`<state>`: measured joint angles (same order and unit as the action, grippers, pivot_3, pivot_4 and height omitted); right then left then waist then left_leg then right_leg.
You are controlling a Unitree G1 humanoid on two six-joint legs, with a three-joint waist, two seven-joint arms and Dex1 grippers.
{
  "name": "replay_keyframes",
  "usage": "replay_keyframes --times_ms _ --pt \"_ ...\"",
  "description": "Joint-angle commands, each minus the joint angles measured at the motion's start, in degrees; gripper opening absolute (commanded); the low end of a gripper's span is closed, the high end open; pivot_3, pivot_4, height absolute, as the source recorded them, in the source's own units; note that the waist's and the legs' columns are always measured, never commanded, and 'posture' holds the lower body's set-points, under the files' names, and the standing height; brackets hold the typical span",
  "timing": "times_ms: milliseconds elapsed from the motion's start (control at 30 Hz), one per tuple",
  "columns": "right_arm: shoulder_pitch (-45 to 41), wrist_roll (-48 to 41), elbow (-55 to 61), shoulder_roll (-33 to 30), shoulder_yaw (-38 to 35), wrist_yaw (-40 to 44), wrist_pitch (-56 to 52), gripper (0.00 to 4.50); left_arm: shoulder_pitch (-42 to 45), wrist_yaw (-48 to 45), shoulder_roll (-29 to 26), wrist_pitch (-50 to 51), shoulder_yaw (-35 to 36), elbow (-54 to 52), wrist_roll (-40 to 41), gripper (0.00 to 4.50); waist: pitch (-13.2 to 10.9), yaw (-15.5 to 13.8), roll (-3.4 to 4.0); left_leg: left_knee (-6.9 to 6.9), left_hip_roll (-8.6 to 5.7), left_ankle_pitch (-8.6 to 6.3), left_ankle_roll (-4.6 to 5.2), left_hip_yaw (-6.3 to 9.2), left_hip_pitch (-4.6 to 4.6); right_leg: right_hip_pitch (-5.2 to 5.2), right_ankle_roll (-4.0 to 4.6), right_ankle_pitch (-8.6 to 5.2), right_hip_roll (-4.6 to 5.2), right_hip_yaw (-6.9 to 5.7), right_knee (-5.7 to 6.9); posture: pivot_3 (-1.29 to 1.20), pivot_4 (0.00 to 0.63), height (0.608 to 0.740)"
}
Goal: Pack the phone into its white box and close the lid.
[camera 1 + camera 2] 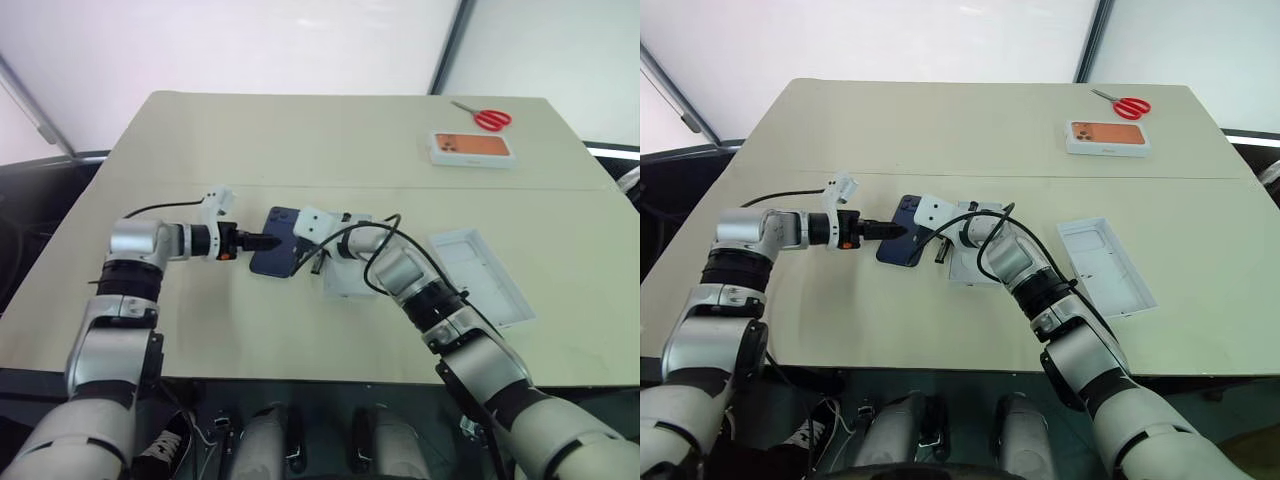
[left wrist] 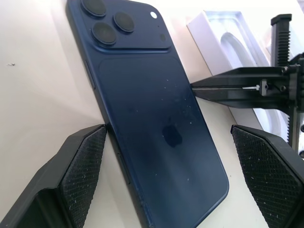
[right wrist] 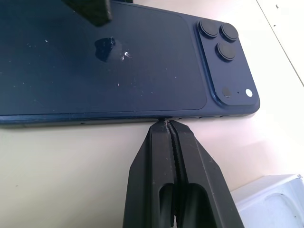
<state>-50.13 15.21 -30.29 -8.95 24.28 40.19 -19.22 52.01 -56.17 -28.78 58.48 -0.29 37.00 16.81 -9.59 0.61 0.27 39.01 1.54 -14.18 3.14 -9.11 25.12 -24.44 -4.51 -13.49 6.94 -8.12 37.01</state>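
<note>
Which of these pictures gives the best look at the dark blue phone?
The left wrist view: the phone lies back up, nearly whole and large, camera lenses clear. The right wrist view also shows it close, but one end is cut off. The two head views show it small on the table, partly hidden between the grippers.

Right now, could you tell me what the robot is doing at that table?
The robot is working on the phone, which lies back-up on the table. Its right gripper is shut, with its tips pressed against the phone's long edge, while the open left gripper straddles the phone from the other side. The white box sits just beside the right arm, and the lid lies further right. Nothing is packed yet.
</note>
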Motion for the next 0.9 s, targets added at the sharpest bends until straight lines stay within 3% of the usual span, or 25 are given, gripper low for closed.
replay_keyframes --times_ms 33,133,267,467,600,900 --pt "-0.50 -0.10 0.47 1.22 0.46 0.00 1.49 0.06 -0.08 2.49 0.41 5.55 -1.87 -1.05 -0.36 4.42 0.00 0.17 0.00 0.00 0.00 0.00 0.00 0.00 0.00 0.00 0.00 0.00 0.00 0.00 0.01 0.00 0.150 0.738" --pt "-0.45 -0.06 0.13 1.46 0.36 -0.16 1.97 0.06 -0.33 1.50 -1.55 8.70 -2.72 -3.65 0.45 4.42 -0.01 0.65 0.00 -0.01 0.01 0.01 0.01 -0.02 0.02 -0.07 0.00 0.00 -0.01 0.03 0.03 0.00 0.150 0.738" --pt "-0.77 0.03 -0.73 1.64 0.18 -0.37 2.61 0.06 -0.03 3.09 -0.60 7.95 -1.62 1.49 -0.04 4.42 -0.01 0.83 0.00 -0.02 0.05 0.01 0.01 -0.05 0.04 -0.12 0.02 -0.05 -0.06 0.04 0.06 0.00 0.150 0.738" --pt "-0.92 0.35 -1.13 1.78 0.38 -0.38 3.36 0.06 -0.34 6.03 6.65 10.50 1.33 3.07 2.20 4.42 0.07 0.16 0.05 -0.02 0.04 0.00 -0.01 -0.03 -0.14 0.07 0.02 -0.06 -0.03 0.04 0.05 0.00 0.150 0.738" --pt "-0.71 0.47 -0.58 1.31 0.17 -0.34 3.17 0.06 -0.74 8.06 9.44 12.90 7.45 1.48 5.28 4.42 0.08 -0.09 0.06 -0.03 -0.03 -0.11 -0.15 0.01 -0.32 0.15 0.02 -0.07 0.12 0.06 0.03 0.00 0.150 0.738" --pt "-0.50 0.91 -0.92 1.47 0.32 -0.76 4.17 0.06 -2.18 9.20 8.24 12.61 6.39 -1.89 4.96 4.42 0.07 0.36 0.06 -0.11 -0.08 -0.11 -0.13 -0.04 -0.29 0.21 -0.01 -0.08 0.15 0.06 0.05 0.00 0.150 0.738"
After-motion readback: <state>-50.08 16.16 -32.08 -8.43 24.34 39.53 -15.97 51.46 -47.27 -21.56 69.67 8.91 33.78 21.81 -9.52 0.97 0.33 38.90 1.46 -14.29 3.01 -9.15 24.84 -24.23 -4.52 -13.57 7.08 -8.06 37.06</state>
